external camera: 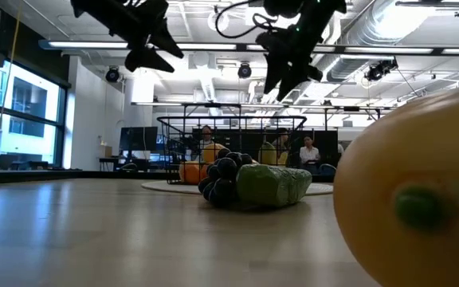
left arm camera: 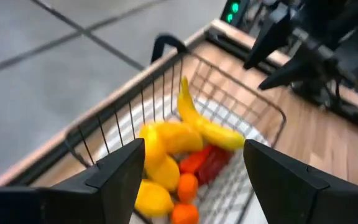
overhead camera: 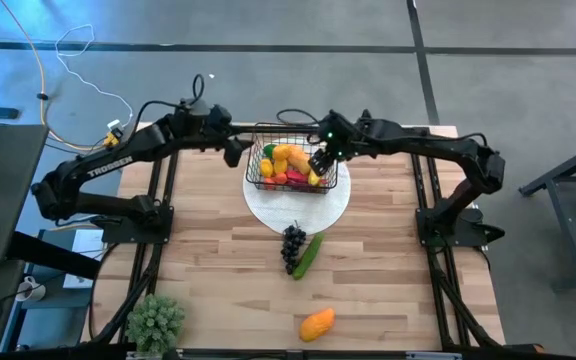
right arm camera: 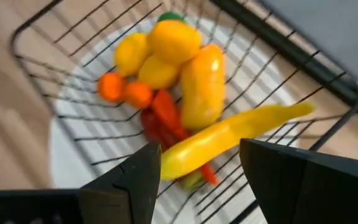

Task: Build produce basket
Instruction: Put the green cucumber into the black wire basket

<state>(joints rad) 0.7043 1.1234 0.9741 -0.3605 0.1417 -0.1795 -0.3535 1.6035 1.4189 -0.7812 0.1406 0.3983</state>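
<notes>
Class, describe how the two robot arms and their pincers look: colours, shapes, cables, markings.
Both arms are black and jointed. The left arm bears white "TROSSEN" lettering; the right arm shows a green light near its wrist. Thin black cables loop above both. Each pincer has two dark, wedge-shaped fingers.

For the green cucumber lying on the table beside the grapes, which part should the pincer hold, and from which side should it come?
Probably the far half of the cucumber, toward the white plate, coming straight down from above. It lies flat and slanted on the table, and the grapes sit against its left side, so that half looks freer. The pincer fingers would best close across its narrow width.
</notes>
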